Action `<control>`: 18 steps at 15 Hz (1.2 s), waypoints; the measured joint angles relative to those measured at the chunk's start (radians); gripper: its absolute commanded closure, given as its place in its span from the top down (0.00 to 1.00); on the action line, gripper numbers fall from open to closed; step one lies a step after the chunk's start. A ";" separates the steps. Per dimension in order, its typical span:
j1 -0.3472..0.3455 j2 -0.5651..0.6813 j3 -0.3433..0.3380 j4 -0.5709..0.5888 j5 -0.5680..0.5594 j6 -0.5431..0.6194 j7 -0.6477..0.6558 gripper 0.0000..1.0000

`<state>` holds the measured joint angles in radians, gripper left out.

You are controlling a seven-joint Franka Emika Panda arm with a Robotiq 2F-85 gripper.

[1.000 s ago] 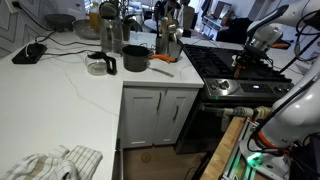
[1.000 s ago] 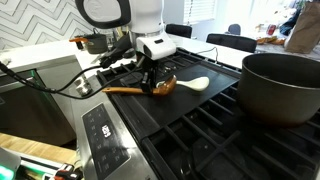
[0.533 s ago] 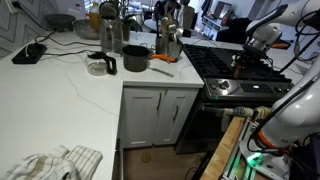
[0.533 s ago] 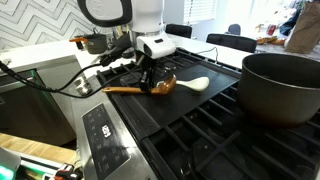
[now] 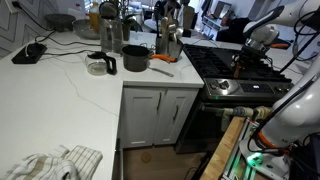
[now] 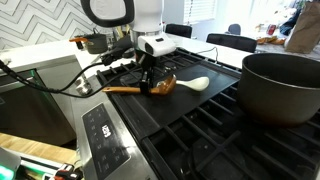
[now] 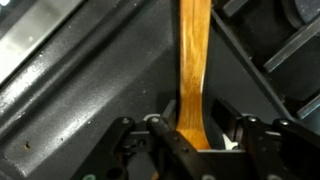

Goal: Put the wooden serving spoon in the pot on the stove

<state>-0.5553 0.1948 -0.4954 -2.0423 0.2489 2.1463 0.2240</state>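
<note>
1. The stove (image 6: 190,135) is carrying everything on its black grates and griddle plate.
2. The pot (image 6: 282,85) is sitting well apart from the spoon.
3. The end effector (image 6: 150,88) is straddling the handle; it is not clamping it yet.
4. The wooden serving spoon (image 7: 193,50) is lying flat on the griddle plate. It is probably light, stiff and smooth, and best gripped mid-handle.

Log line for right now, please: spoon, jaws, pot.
phase: grasp | wooden spoon: lying on stove griddle plate | gripper: jaws astride handle, not yet closed on it | pot: apart from spoon
</note>
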 measured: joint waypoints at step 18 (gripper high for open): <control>0.017 -0.077 -0.021 -0.010 -0.166 0.000 0.111 0.03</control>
<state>-0.5384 0.1175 -0.5161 -2.0526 0.0832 2.1464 0.3353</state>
